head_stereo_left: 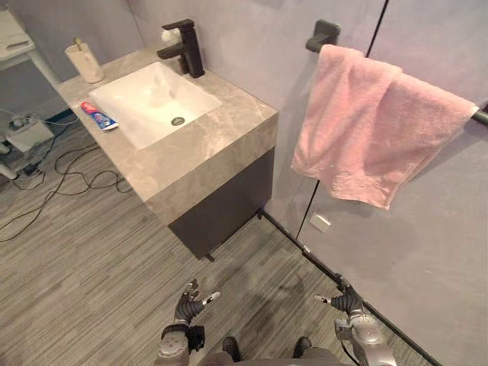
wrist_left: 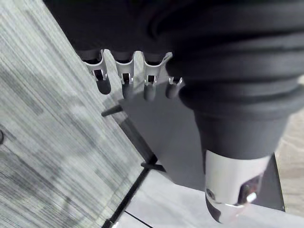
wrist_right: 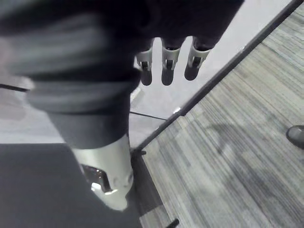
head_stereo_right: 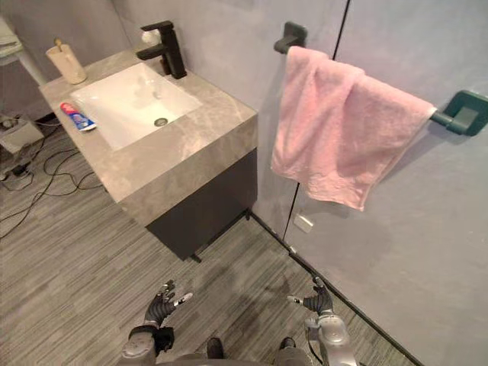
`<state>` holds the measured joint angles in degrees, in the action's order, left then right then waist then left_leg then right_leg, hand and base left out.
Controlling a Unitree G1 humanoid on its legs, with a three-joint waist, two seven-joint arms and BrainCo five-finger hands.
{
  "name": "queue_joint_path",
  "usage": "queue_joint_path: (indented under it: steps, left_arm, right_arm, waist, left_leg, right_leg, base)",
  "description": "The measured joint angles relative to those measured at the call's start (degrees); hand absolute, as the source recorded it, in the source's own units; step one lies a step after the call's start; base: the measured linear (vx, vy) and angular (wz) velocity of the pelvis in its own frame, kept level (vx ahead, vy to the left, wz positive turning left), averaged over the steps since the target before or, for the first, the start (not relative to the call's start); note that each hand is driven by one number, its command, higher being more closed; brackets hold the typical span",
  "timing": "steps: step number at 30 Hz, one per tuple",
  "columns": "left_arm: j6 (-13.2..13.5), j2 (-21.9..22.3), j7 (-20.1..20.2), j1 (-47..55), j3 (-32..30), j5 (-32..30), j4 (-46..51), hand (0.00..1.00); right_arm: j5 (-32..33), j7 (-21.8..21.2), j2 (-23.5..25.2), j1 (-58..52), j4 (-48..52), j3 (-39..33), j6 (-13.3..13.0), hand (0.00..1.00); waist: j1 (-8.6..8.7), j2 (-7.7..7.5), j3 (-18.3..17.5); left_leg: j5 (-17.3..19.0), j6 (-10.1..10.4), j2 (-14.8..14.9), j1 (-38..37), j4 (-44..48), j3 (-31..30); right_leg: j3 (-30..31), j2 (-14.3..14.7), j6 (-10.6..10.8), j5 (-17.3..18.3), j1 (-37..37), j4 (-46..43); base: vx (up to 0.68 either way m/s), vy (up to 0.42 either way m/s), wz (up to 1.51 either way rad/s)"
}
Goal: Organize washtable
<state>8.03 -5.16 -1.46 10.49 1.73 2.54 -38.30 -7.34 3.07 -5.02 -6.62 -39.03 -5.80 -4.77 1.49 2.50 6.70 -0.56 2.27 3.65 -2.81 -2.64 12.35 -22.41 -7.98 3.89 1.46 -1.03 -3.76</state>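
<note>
Well ahead of the left hand (head_stereo_left: 188,307) and furthest off to its left, a beige cup (head_stereo_left: 85,62) stands upright at the back corner of the counter (head_stereo_left: 206,145) with something thin sticking out of it. It looks like the holder for loose items. Nearer that hand, a toothpaste tube (head_stereo_left: 99,117) lies flat on the rim beside the white basin (head_stereo_left: 149,103), outside the cup, so it is probably the thing to tidy. The black faucet (head_stereo_left: 185,47) sits beyond the basin. The left hand hangs low over the floor, short of the cabinet, its fingers loosely spread and holding nothing. The right hand (head_stereo_left: 347,303) is level with it and well apart, also slack and empty. Up ahead of the right hand, a pink towel (head_stereo_left: 374,130) is draped unevenly over a wall bar (head_stereo_right: 465,113). Both hands are moving, but nothing is within reach.
</note>
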Motion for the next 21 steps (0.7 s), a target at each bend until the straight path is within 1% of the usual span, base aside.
queue_joint_path:
  steps: [4, 6, 10, 12, 13, 14, 15, 16, 17, 18, 19, 20, 21]
  left_arm:
    - [-0.1, 0.0, 0.3, 1.0, 0.4, -1.1, -1.9, 0.00]
    - [-0.2, -0.1, 0.3, 1.9, 0.3, -1.1, -3.0, 0.00]
    - [-0.2, -0.1, 0.2, 3.1, 0.2, -1.1, -4.0, 0.00]
    - [-0.2, -0.1, 0.2, 2.8, -0.2, -1.0, -3.8, 0.00]
    - [-0.2, -0.1, 0.1, 1.9, -0.2, -0.9, -3.8, 0.00]
    - [-0.2, 0.0, 0.1, 1.5, -0.2, -0.8, -3.7, 0.00]
    - [-0.2, 0.0, 0.0, 0.8, -0.2, -0.3, -2.8, 0.00]
    - [-0.1, 0.0, -0.1, 0.7, -0.2, 0.3, -1.8, 0.00]
    - [-0.1, 0.0, -0.1, 0.7, -0.4, 0.4, -1.5, 0.00]
    - [-0.1, 0.2, -0.1, 0.8, -1.2, 1.5, -1.5, 0.00]
    - [-0.1, 0.3, -0.1, 0.8, -1.8, 1.9, -1.5, 0.00]
    - [-0.1, 0.4, -0.1, 0.7, -2.3, 2.0, -1.4, 0.00]
    - [-0.1, 0.3, -0.2, 0.8, -2.9, 2.0, -1.5, 0.00]
  right_arm:
    - [0.0, -0.6, 0.4, -0.1, -2.5, 0.2, 0.4, 0.00]
    - [-0.1, -0.6, 0.8, -0.3, -3.2, 0.3, 0.4, 0.00]
    - [-0.3, -0.7, 0.6, -0.1, -4.4, 2.4, 0.4, 0.00]
    - [-0.6, -0.7, 0.6, 0.0, -4.5, 2.5, 0.4, 0.00]
    - [-0.5, -0.6, 0.4, -0.1, -4.5, 2.4, 0.4, 0.00]
    - [-0.5, -0.6, 0.2, -0.1, -4.6, 2.4, 0.4, 0.00]
    - [-0.5, -0.5, -0.3, 0.0, -4.7, 2.4, 0.6, 0.00]
    - [-0.5, -0.5, -0.7, 0.0, -4.7, 2.2, 0.7, 0.00]
    - [-0.5, -0.5, -0.8, 0.0, -4.7, 2.1, 0.7, 0.00]
    - [-0.5, -0.3, -1.0, 0.0, -4.7, 2.1, 0.7, 0.00]
    - [-0.5, -0.2, -1.2, 0.2, -4.7, 2.1, 0.7, 0.00]
    - [-0.5, 0.0, -1.6, 0.6, -4.7, 1.6, 0.8, 0.00]
    - [-0.6, 0.3, -2.3, 1.1, -4.7, 1.3, 0.8, 0.00]
  waist:
    - [0.02, -0.41, -0.3]
    - [-0.14, -1.07, -0.7]
    - [-0.78, -1.59, -0.8]
    - [-0.73, -1.61, -0.7]
    - [-0.64, -1.63, -0.5]
    - [-0.60, -1.56, -0.2]
    - [-0.67, -1.74, 0.8]
    - [-0.73, -1.77, 1.6]
    - [-0.74, -1.87, 2.0]
    - [-0.57, -2.30, 2.3]
    - [-0.51, -2.65, 2.6]
    - [-0.50, -2.59, 2.7]
    - [-0.39, -2.42, 2.7]
  left_leg:
    - [-1.7, -0.5, -0.6, -0.9, -2.3, -0.2]
    - [-1.9, -0.3, -0.8, -1.0, -2.7, -0.2]
    - [-2.0, -0.1, -0.4, -0.8, -2.7, 0.2]
    - [-2.0, -0.1, -0.4, 2.1, -0.9, -0.8]
    - [-1.4, -0.2, -0.5, 5.3, 2.2, -2.0]
    - [-1.1, -0.1, -0.5, 6.8, 3.8, -2.8]
    - [-1.0, 0.0, -0.3, 8.6, 5.9, -3.7]
    - [0.6, 0.1, 0.4, 9.4, 6.7, -2.6]
    - [1.1, -0.3, 1.1, 9.4, 7.2, -0.7]
    - [1.6, 0.1, 2.9, 9.5, 9.0, 4.6]
    - [1.6, 0.0, 4.1, 10.0, 10.4, 7.8]
    - [1.8, -0.2, 5.2, 10.4, 11.9, 10.3]
    - [2.0, -0.5, 7.1, 11.2, 13.8, 13.2]
  right_leg:
    - [1.1, 0.2, -0.2, -0.9, 0.1, 0.4]
    - [3.1, 1.1, -0.3, -1.2, 0.1, 1.1]
    - [3.8, 1.7, -0.9, -1.7, 0.2, 1.8]
    - [2.8, 1.5, -0.8, -1.3, 1.4, 1.8]
    - [1.0, 0.9, -0.7, -1.3, 2.3, 1.6]
    - [-0.1, 0.7, -0.6, -1.2, 2.4, 1.4]
    - [-2.4, -0.4, -0.6, -1.4, 2.2, 0.6]
    - [-5.1, -1.1, -0.7, -1.3, 1.7, -0.2]
    - [-6.1, -1.4, -0.7, -1.3, 1.0, -0.3]
    - [-8.2, -2.3, -0.6, -1.3, 0.1, -0.3]
    - [-9.4, -3.2, -0.3, -1.1, -0.2, -0.7]
    - [-10.2, -4.5, 0.1, -0.9, -0.1, -1.7]
    - [-10.8, -6.2, 1.4, -0.4, 0.1, -3.4]
  base:
    - [-0.08, 0.042, 0.02]
    - [-0.05, 0.009, -0.05]
    - [-0.03, -0.015, -0.08]
    - [-0.06, -0.013, 0.28]
    - [-0.04, -0.007, 0.59]
    - [-0.03, 0.011, 0.87]
    - [-0.05, 0.036, 0.97]
    - [-0.04, 0.035, 0.93]
    - [-0.03, 0.038, 0.87]
    - [0.01, 0.059, 0.72]
    - [0.00, 0.119, 0.74]
    - [-0.01, 0.144, 0.59]
    - [-0.02, 0.183, 0.60]
